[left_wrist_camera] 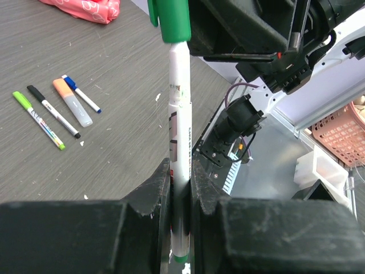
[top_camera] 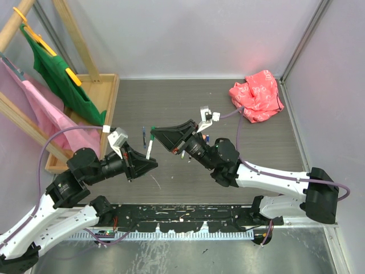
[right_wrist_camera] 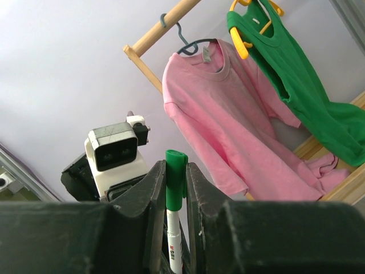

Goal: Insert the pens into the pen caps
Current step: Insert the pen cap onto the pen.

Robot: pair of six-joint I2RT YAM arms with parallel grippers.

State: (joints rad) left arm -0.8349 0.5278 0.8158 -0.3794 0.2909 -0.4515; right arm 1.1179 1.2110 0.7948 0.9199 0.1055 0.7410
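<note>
Pinching pen (left_wrist_camera: 179,114) in left gripper (left_wrist_camera: 180,177), green cap (left_wrist_camera: 174,23) in right gripper (right_wrist_camera: 175,177), holding both coaxial (cap sitting over tip).

Rack (top_camera: 77,40) blocks left; loose pens (left_wrist_camera: 54,112), red cloth (top_camera: 258,94) ahead.

Left gripper (left_wrist_camera: 181,177): black fingers (left_wrist_camera: 149,197) clamp the lower barrel of a slim white marker pen (left_wrist_camera: 179,114), which stands upright.
Pen top: the barrel's end meets a short green plastic cap (left_wrist_camera: 174,23) at the upper edge.
Beside cap: black housing of the other arm (left_wrist_camera: 239,28); contact cannot be told.
Desk (left_wrist_camera: 114,148): grey, wood-grained.
Lying at left, side by side: lime-capped thin pen (left_wrist_camera: 39,121), black-capped pen (left_wrist_camera: 54,112), stubby orange highlighter (left_wrist_camera: 73,103), blue-capped pen (left_wrist_camera: 81,93).
Top left: crumpled pink cloth (left_wrist_camera: 80,7).
Far right: pink plastic basket (left_wrist_camera: 342,134).
</note>
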